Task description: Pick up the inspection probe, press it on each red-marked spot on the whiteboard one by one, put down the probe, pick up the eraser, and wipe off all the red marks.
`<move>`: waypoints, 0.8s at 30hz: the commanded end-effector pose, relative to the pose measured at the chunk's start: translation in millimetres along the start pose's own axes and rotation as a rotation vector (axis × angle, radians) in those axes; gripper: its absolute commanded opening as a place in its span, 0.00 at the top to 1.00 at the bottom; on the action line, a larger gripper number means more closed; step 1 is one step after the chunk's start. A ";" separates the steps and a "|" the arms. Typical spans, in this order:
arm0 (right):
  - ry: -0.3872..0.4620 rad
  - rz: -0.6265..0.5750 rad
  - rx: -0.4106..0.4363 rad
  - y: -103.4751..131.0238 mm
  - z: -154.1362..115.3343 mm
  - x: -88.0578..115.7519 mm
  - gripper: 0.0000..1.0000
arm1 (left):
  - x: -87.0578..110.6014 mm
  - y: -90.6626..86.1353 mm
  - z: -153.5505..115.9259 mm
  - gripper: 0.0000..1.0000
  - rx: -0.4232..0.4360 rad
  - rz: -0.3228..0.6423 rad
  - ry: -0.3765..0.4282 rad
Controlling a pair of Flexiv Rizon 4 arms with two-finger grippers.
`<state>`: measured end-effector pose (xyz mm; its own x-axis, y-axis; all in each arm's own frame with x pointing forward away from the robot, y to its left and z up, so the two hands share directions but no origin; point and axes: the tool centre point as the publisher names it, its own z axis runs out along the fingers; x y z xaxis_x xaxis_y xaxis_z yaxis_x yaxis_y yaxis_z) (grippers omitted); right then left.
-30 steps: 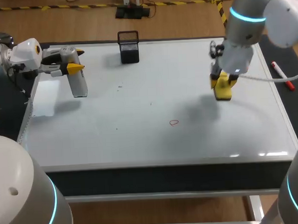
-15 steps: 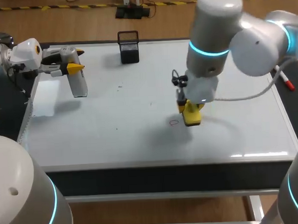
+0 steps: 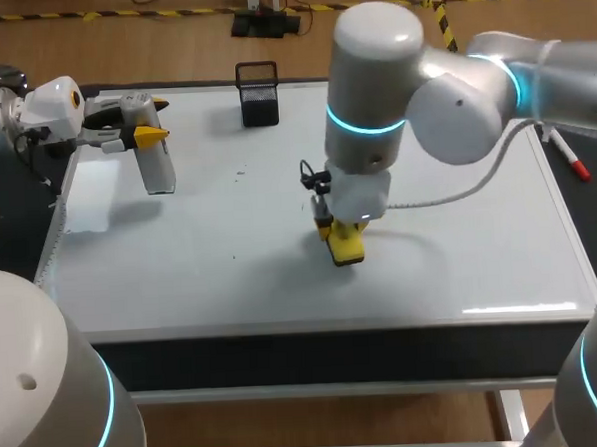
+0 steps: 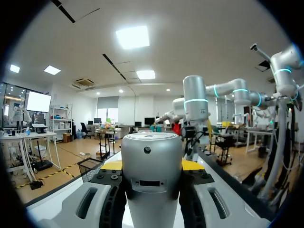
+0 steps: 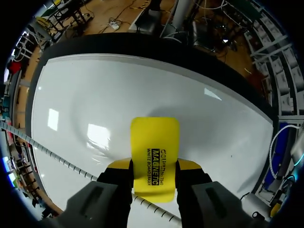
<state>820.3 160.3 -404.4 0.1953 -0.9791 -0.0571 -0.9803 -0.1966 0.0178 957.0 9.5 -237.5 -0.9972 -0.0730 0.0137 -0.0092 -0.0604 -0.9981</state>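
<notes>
- Right pincer (image 5: 154, 167) is clamped on the yellow eraser (image 5: 155, 142). Its fingers grip the two long sides at the near end, and most of the block juts ahead of the tips.
- Whiteboard (image 3: 232, 287) lies flat directly under this pincer. It looks hard and glossy, so the eraser should slide easily, given steady downward pressure.
- Left pincer (image 4: 152, 167), well apart from the right one, is closed on the inspection probe (image 3: 156, 169), which hangs beneath its fingers. The probe looks like a stiff, smooth, probably weighty cylinder, best gripped round its upper body.
- Eraser: likely a light, rigid shell with a soft wiping face. A grip on its sides should hold that face flat.
- No red mark shows ahead of or beside the eraser, and I cannot tell whether one lies beneath it.
</notes>
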 end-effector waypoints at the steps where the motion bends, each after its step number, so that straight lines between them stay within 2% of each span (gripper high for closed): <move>1: 0.046 -0.008 -0.005 -3.4 7.5 -10.0 1.00 | 0.1 -0.8 0.0 1.00 0.000 0.000 0.000; 16: 0.045 -0.044 -0.004 -0.7 22.1 -2.8 1.00 | 0.1 -0.8 0.0 1.00 0.000 0.000 0.000; 24: 0.050 0.001 -0.009 -0.5 23.2 22.7 1.00 | 0.1 -0.8 0.0 1.00 0.000 0.000 0.000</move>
<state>824.1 150.4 -432.0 0.1950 -0.9808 -0.0001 -0.9803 -0.1949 0.0317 957.0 9.5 -237.5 -0.9972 -0.0729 0.0137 -0.0093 -0.0605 -0.9981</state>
